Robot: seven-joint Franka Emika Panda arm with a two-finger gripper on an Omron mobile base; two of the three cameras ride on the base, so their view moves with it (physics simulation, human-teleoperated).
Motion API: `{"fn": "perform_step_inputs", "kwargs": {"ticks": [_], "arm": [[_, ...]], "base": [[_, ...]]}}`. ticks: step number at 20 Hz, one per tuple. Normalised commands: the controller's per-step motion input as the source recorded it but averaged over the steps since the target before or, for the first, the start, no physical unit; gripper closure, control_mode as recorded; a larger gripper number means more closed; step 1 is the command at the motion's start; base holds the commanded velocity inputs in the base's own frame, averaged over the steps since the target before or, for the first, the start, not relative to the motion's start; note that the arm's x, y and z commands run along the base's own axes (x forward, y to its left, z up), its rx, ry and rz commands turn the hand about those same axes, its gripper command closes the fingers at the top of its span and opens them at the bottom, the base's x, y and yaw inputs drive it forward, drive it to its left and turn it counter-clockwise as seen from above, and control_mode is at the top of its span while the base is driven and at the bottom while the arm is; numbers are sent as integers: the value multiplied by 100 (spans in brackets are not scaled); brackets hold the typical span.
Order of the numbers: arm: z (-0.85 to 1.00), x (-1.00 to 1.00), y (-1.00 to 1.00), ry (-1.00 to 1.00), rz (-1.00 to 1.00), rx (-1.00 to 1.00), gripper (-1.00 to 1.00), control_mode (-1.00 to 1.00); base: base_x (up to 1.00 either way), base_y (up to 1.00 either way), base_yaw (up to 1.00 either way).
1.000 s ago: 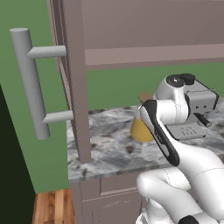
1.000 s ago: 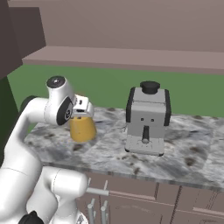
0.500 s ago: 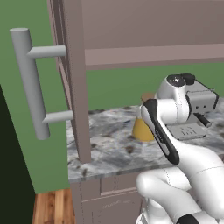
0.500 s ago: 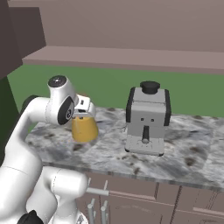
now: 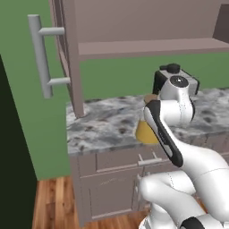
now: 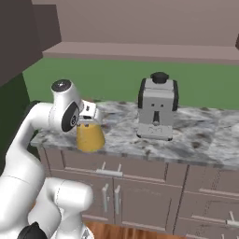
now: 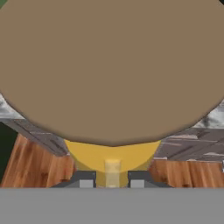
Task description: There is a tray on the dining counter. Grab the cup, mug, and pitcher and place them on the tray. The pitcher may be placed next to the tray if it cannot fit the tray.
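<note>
The pitcher (image 6: 90, 137) is a conical glass carafe of orange-yellow liquid with a round brown cork lid (image 7: 112, 65). My gripper (image 7: 111, 178) is shut on its handle, one dark fingertip on each side. The pitcher hangs at the front edge of a grey veined marble counter (image 6: 196, 140), with wooden floor showing beneath it in the hand view. In the left base view the pitcher (image 5: 144, 132) peeks out from behind my white forearm. The tray, cup and mug are out of view.
A grey coffee machine (image 6: 157, 112) stands on the counter to the right of the pitcher. A tall cabinet door with a long grey bar handle (image 5: 42, 53) stands open at the left. A shelf (image 6: 140, 50) runs above the counter. Drawers and doors (image 6: 116, 186) are below it.
Both base views have shifted, so the base has moved; more cabinet front and floor now show. The pitcher stays in my grip, now at the counter's front edge.
</note>
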Motion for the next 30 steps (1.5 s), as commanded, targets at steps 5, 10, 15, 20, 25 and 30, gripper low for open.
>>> {"fn": "perform_step_inputs", "kwargs": {"ticks": [5, 10, 15, 20, 25, 30], "arm": [[0, 0, 0, 0, 0, 0, 100, 100], [0, 0, 0, 0, 0, 0, 100, 100], [0, 0, 0, 0, 0, 0, 100, 100], [0, 0, 0, 0, 0, 0, 100, 100], [0, 0, 0, 0, 0, 0, 100, 100], [0, 0, 0, 0, 0, 0, 100, 100]], "base": [[-96, -22, -9], [-90, -48, -26], [-76, -52, -56], [-51, -41, -85], [-41, -26, -97], [-44, -7, -94]]}}
